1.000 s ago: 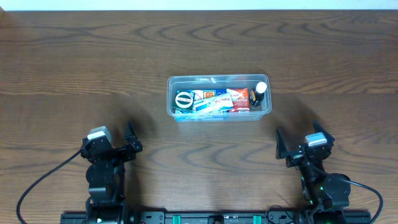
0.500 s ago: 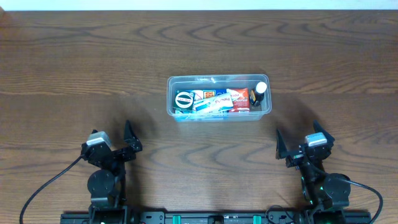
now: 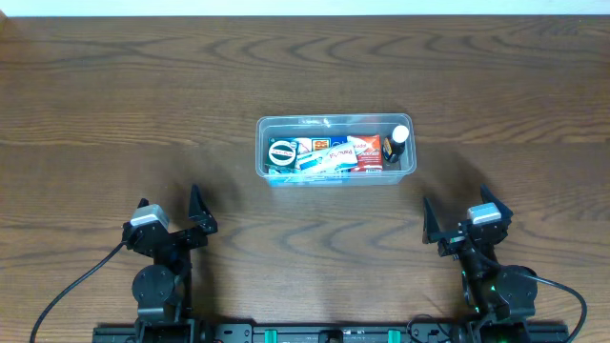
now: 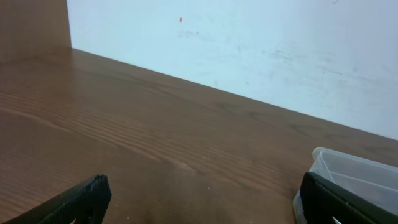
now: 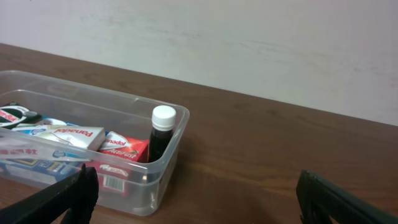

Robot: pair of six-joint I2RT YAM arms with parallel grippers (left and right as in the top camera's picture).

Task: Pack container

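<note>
Left arm is settling back toward its base, a touch lower in the overhead view than a second ago; the right arm and the tub are staying exactly where they were.

I'm looking across the wooden counter (image 3: 114, 86), and the container (image 3: 334, 119) is sitting mid-counter, well ahead of both arms and nearer the right one. It's holding several items already, so I'm judging the packing close to finished.

I'm seeing the left end effector (image 3: 170, 202) with its fingers spread wide and carrying nothing. The right end effector (image 3: 456, 202) is likewise apart and empty, with the tub's right end straight in its wrist view.

Inside, flat packets (image 3: 329, 154) are lying along the floor. A round dark item (image 3: 283, 152) is resting at the left end, and a dark bottle (image 5: 163, 134) with a white cap is standing upright in the right corner.

I'm expecting thin, clear plastic here: light, slick, with walls that are going to flex under a pinch. I'm favouring the rim at a short end, keeping it level so that bottle isn't tipping over.
</note>
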